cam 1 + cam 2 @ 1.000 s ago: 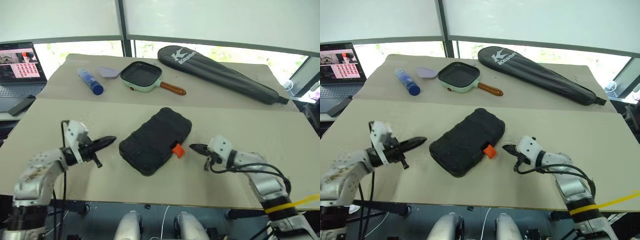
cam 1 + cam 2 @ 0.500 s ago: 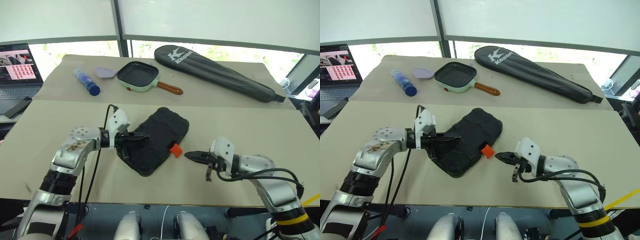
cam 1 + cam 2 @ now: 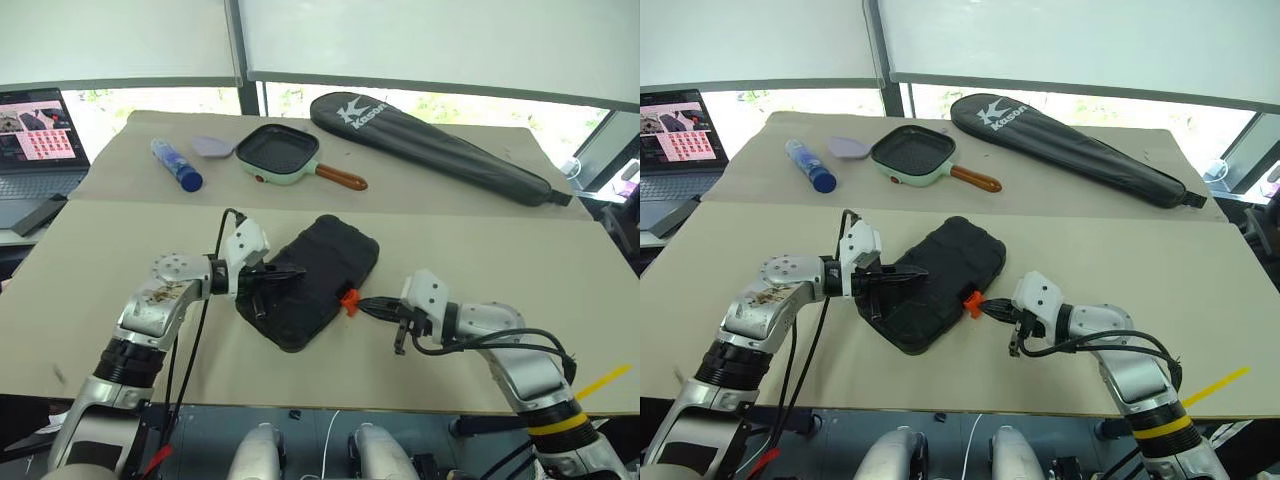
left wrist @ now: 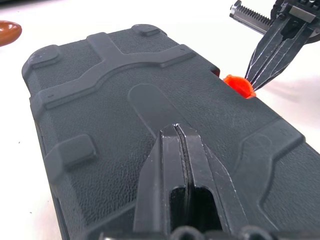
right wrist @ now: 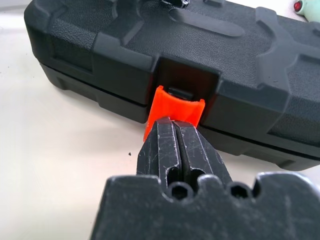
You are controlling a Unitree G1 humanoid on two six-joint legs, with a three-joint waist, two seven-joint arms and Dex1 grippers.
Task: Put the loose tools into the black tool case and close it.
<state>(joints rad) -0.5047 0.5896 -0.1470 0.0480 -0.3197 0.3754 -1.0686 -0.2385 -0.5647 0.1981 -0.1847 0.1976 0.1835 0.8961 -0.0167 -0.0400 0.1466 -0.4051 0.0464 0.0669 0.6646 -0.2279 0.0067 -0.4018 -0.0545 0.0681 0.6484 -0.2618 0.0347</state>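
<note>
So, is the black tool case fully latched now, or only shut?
Shut but not latched: the lid of the black tool case lies down on its base, while the orange latch sticks outward, with the shut right gripper against it.

Closed black tool case (image 3: 312, 280) hides contents, perhaps loose tools.

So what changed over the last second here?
The left end effector swung in from the table onto the lid of the black moulded plastic case. The right end effector closed in on the orange latch. Both remain shut, holding nothing; the case stays closed.
</note>
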